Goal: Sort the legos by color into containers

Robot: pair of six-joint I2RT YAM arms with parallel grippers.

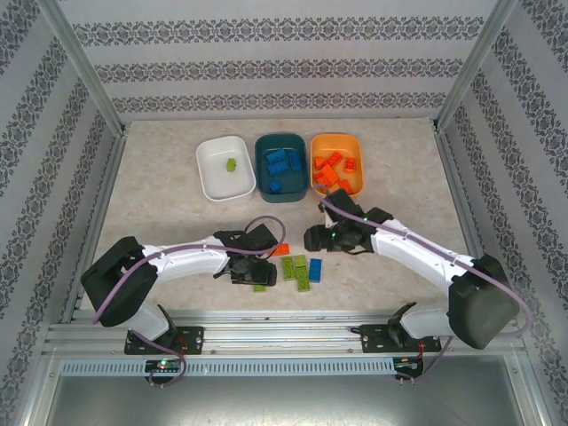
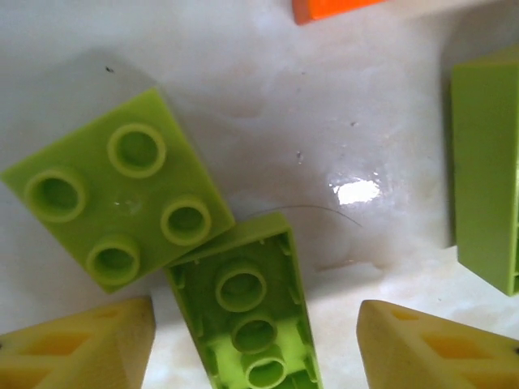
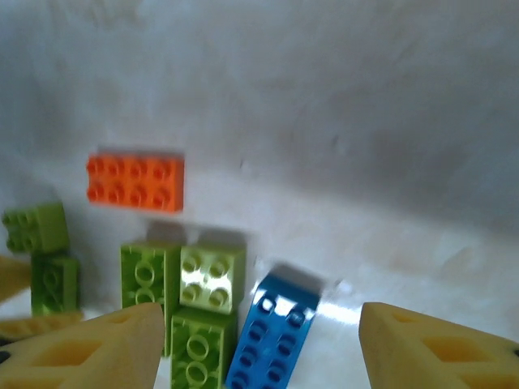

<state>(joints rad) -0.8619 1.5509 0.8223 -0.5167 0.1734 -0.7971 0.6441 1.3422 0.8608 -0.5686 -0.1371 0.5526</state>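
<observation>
A studs-up square lime brick (image 2: 117, 198) touches an upturned lime brick (image 2: 247, 312) lying between the parted yellow jaws.

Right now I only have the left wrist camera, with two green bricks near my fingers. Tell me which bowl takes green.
Observer: The white bowl, leftmost in the row. It already holds one green brick.
Operator: Name any loose color I can't see.
Observer: A blue brick lies just right of the loose green bricks.
Operator: Report the right gripper.
Observer: The right gripper is open and holds nothing.
</observation>
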